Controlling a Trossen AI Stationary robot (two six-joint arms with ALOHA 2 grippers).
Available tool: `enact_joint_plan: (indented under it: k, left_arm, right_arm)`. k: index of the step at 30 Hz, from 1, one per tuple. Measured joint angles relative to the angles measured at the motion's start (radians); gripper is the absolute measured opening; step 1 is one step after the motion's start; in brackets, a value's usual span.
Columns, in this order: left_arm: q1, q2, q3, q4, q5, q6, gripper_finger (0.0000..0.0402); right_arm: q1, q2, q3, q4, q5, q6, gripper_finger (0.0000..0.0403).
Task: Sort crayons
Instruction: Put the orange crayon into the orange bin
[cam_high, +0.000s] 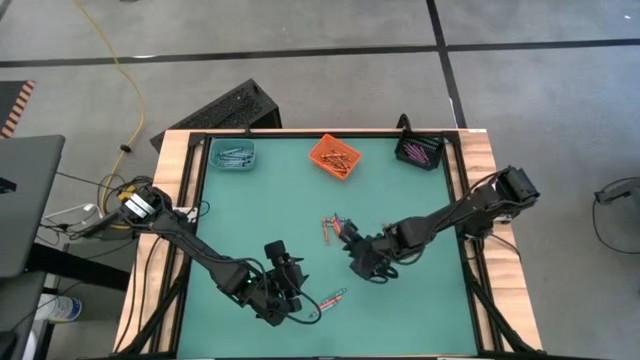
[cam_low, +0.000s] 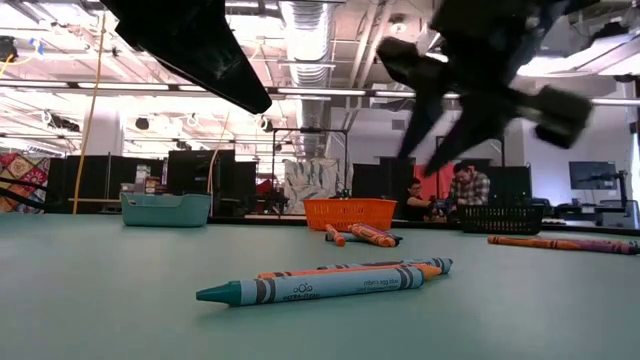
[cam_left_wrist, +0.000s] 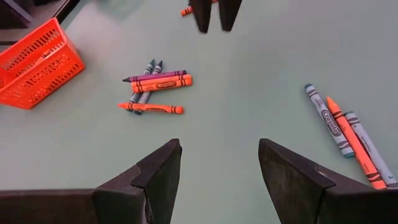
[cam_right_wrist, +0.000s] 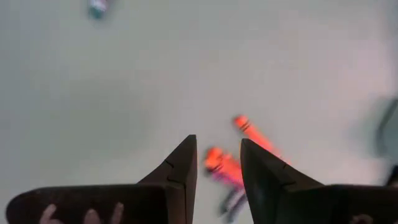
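Centrally, both spread, empty pincers, left (cam_high: 297, 283) and right (cam_high: 352, 262), flank crayons (cam_high: 331, 228) amid bare mat.

Both arms are looking black all over — long thin tubes with chunky round joints. The left arm (cam_high: 200, 252) is carrying a bundle of wires near its base, yellow and white ones. The right arm (cam_high: 455, 212) is ending in a boxy black block. The fingers (cam_left_wrist: 149, 177) are showing as flat, dark wedges — wide below, narrowing to blunt tips.
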Motion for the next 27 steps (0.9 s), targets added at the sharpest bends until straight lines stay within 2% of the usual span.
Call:
enact_joint_plan:
  k: [10,13,21,27]
  left_arm:
    - [-0.005,0.000,0.000,-0.011,0.025,-0.058,0.0205]
    - [-0.016,0.000,0.000,-0.030,0.050,-0.094,0.0205]
    - [-0.051,0.001,0.000,-0.078,0.064,-0.166,0.0205]
    - [-0.065,0.001,0.000,-0.077,0.074,-0.197,0.0205]
  right_arm:
    - [-0.121,0.054,0.003,0.248,-0.003,-0.285,0.0118]
    - [-0.169,0.101,0.003,0.292,-0.040,-0.336,0.0118]
    - [-0.222,0.232,0.062,0.272,-0.066,-0.440,0.0118]
    - [-0.221,0.312,0.166,0.119,-0.042,-0.491,0.0118]
